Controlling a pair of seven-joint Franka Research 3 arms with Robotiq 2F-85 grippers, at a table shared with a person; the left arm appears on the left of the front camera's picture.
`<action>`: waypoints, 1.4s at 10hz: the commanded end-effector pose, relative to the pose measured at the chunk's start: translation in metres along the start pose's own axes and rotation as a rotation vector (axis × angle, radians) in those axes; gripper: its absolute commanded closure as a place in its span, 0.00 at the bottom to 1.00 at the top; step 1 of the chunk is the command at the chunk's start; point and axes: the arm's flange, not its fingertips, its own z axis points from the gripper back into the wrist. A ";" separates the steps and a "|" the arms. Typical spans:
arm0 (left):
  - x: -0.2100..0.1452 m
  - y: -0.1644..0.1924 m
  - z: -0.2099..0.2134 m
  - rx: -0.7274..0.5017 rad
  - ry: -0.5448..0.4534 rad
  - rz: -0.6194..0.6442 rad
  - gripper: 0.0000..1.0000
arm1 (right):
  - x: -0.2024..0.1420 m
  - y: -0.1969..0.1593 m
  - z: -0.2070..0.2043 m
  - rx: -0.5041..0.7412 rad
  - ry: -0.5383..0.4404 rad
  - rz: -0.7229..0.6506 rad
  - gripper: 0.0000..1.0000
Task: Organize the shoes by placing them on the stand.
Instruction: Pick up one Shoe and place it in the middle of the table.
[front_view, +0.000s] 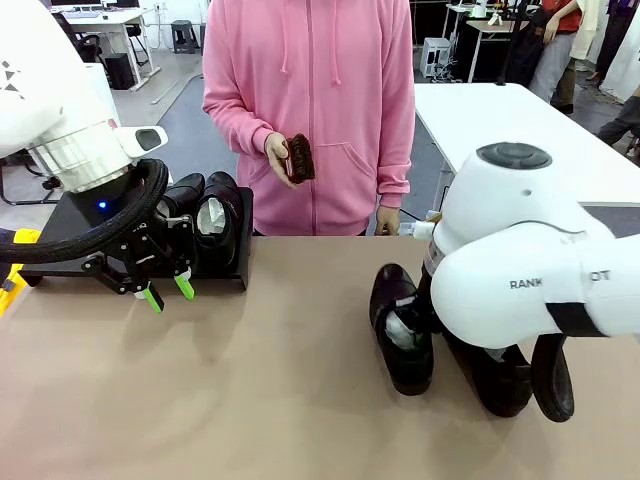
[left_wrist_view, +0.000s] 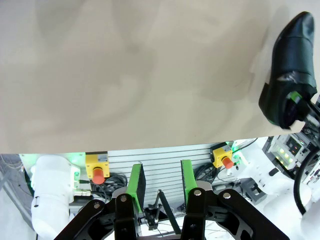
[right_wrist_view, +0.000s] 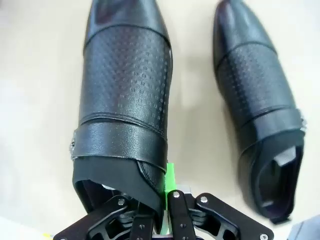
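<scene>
- The right pincer (right_wrist_view: 165, 187) is pressed together on the heel rim of the gripped shoe (right_wrist_view: 125, 90), which is held above the table (front_view: 260, 390) at about 4 o'clock in the front view.
- The neighbour shoe (right_wrist_view: 257, 100) lies just beside it at 3 o'clock in the right wrist view, toes the same way, with a strip of table between.
- The right arm's white bulk hides much of the neighbour from the front.
- The left pincer (front_view: 168, 292) is spread and empty, hanging just before the stand (front_view: 222, 272) at 9 o'clock.
- The stand carries two shelved shoes (front_view: 218, 215); a black cable (front_view: 150, 190) loops across them.
- At 12 o'clock a person's hand (front_view: 276, 150) holds a brown brush (front_view: 299, 157).
</scene>
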 end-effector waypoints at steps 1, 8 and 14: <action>-0.003 0.001 0.000 -0.010 -0.011 0.004 0.59 | -0.039 0.054 0.046 0.057 -0.090 -0.038 1.00; -0.003 0.001 0.000 -0.010 -0.011 0.004 0.59 | -0.104 0.168 -0.017 0.119 -0.004 -0.050 1.00; -0.003 0.001 0.000 -0.010 -0.011 0.004 0.59 | -0.104 0.162 -0.051 0.146 0.021 -0.035 0.56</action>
